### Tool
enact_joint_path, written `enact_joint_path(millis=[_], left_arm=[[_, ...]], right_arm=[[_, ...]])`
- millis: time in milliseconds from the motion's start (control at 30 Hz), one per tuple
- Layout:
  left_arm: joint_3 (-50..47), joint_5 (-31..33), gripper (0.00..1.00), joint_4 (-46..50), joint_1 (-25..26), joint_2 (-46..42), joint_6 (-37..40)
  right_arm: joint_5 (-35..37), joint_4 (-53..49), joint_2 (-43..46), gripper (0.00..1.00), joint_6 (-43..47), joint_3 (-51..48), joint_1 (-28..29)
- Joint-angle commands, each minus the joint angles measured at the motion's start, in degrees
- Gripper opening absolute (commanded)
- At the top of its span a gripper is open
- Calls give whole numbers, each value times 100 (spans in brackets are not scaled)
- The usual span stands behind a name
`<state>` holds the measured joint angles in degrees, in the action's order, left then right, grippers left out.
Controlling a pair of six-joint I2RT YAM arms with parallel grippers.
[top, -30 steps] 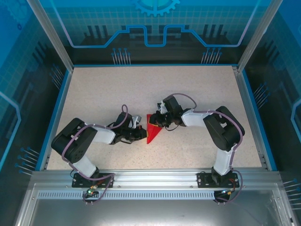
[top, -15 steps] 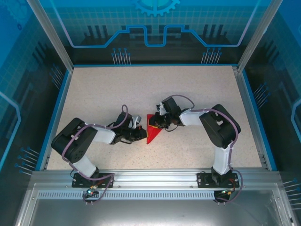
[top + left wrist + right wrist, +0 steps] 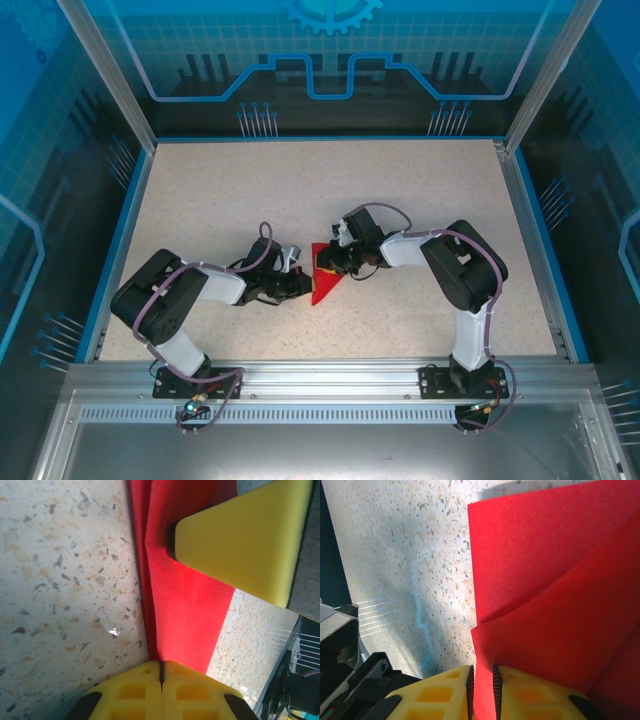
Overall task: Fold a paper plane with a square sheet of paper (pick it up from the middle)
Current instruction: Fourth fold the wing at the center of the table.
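Top external view shows the red paper [image 3: 322,277], partly folded into a pointed shape, lying mid-bench [image 3: 250,190] between the two arms. On one side the left claw [image 3: 303,285] is pressed together on the folded edge; its wrist view shows the crease running into the seam between its fingers [image 3: 130,695], likely anchoring the fold. Opposite, the right claw [image 3: 333,262] is partly open over the folded paper, probably to steer it over for the next crease.
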<state>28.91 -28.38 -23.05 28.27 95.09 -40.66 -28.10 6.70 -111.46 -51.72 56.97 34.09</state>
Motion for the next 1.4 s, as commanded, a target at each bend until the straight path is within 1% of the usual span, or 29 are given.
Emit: enact_joint_path(millis=[0,133,300,400,767,1167,1367], left_arm=[[36,-33,0,126,106,291,-117],[36,-11,0,112,108,245,-160],[27,4,0,107,132,256,-172],[22,25,0,91,151,264,-187],[36,74,0,97,188,274,-218],[69,0,0,63,266,234,-231],[186,-195,5,167,310,36,-208]], right_arm=[[-182,-172,247,21,154,117,-7],[9,-235,446,21,132,-1,-73],[183,69,680,21,-62,-353,-243],[163,165,723,21,-99,-443,-263],[-233,260,228,21,-87,-52,18],[-375,256,-276,20,3,108,3],[-403,226,-289,20,80,54,1]])
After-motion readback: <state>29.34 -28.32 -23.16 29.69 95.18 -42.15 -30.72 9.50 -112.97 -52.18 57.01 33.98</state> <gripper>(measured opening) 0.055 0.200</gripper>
